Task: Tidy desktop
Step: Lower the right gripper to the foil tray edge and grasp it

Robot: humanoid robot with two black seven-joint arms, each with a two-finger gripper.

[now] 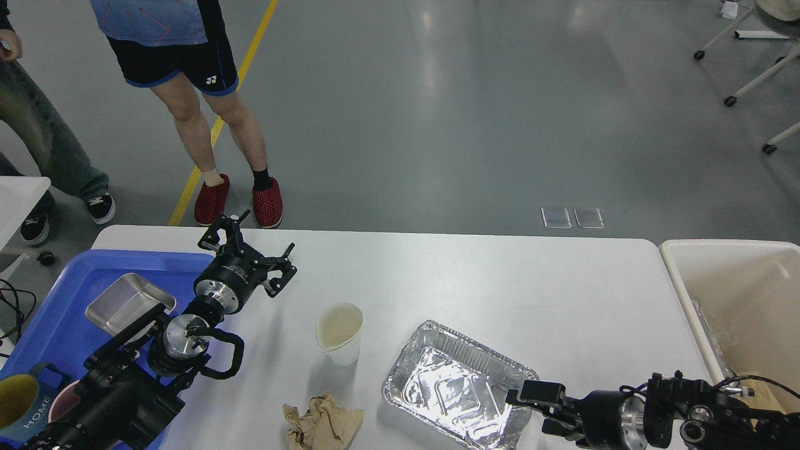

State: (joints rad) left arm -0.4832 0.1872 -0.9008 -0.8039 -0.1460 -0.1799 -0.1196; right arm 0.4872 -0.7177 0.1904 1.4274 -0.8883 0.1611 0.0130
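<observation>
On the white table (pixel 475 275), the right end effector (pixel 524 409), fingers apart, reached the foil tray (pixel 459 384) near the front edge, apparently to grip its rim next, while the left end effector (pixel 250 247) hovered open.

Blue tray (pixel 69 294) — white desktop (pixel 487 281)

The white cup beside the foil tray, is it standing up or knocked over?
Upright. The white cup stands on the desktop with its open mouth facing up, left of the foil tray and apart from it.
</observation>
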